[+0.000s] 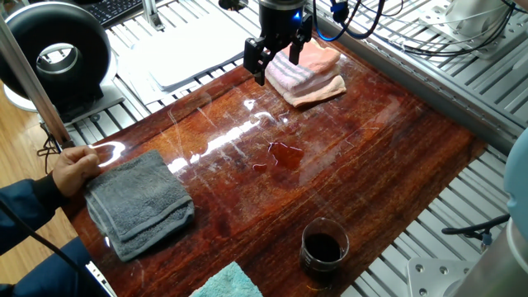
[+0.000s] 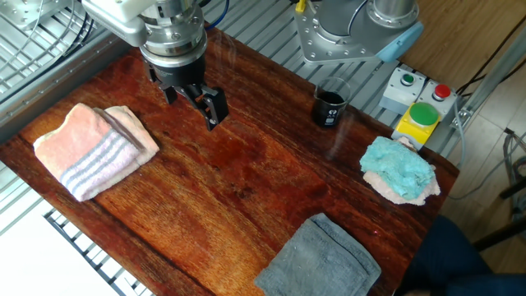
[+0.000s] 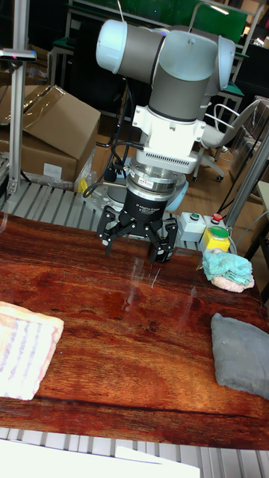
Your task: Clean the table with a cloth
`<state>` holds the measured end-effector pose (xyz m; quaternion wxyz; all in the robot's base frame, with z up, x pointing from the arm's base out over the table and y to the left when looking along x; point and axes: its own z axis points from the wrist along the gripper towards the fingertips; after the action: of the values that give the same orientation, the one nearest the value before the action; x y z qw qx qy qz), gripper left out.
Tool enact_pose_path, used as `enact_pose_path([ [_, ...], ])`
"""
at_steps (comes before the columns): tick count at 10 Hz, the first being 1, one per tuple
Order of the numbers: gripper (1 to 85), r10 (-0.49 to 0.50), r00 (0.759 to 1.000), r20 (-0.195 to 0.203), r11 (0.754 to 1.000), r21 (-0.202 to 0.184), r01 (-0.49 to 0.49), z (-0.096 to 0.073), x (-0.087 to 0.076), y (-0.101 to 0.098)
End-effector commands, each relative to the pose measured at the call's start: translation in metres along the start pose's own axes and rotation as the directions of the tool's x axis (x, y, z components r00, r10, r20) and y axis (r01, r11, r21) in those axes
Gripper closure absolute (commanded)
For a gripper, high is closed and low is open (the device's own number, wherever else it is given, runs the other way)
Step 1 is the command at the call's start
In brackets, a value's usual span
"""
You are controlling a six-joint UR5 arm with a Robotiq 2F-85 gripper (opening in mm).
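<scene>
Reddish-brown glossy wood with dark grain makes up the surface (image 1: 379, 157), and light glares off it in white streaks toward the grey towel's end. The cloth (image 1: 309, 74), pale pink-peach with lilac-white stripes, lies folded in a loose bundle at one corner of the surface, close to the edge beside the white board (image 1: 198, 49). From the other fixed view the cloth (image 2: 90, 152) sits alone at that end, and the hand (image 2: 191, 103) hangs a little to one side of it, not touching it. The hand's two dark fingers are spread apart with nothing between them, which the tall fixed view shows plainly, with the hand (image 3: 137, 243) above the far edge of the surface (image 3: 134, 336) and the cloth (image 3: 22, 347) off at the near left. In the one fixed view the hand (image 1: 276, 58) overlaps the cloth's edge only by line of sight. A small dark puddle (image 1: 285, 154) lies wet near the middle of the surface. A glass (image 1: 323, 245) of dark liquid stands near one long edge, well apart from the cloth. At the end opposite the cloth, a thick grey towel (image 1: 140, 202) lies folded at one corner and a crumpled teal cloth (image 2: 399, 168) at the other.
</scene>
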<state>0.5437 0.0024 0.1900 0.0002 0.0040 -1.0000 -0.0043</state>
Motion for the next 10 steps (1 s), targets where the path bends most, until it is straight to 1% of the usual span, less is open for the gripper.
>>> enact_pose_path([
  [1, 84.7, -0.013, 0.997, -0.08, 0.996, -0.084, 0.006, -0.003, 0.023, 0.025],
  [2, 84.7, -0.014, 0.997, -0.072, 0.996, -0.085, 0.008, -0.001, 0.027, 0.033],
  [3, 84.7, -0.009, 0.999, -0.049, 0.997, -0.08, 0.005, 0.002, 0.027, 0.039],
  [4, 84.7, -0.007, 0.999, -0.043, 0.995, -0.097, 0.003, 0.001, 0.026, 0.044],
  [6, 84.7, -0.002, 0.999, -0.055, 0.997, -0.083, -0.003, 0.001, 0.029, 0.04],
  [9, 84.7, -0.005, 0.999, -0.047, 0.995, -0.095, 0.0, -0.002, 0.031, 0.043],
  [10, 84.7, -0.006, 0.999, -0.051, 0.996, -0.091, 0.002, -0.002, 0.033, 0.042],
])
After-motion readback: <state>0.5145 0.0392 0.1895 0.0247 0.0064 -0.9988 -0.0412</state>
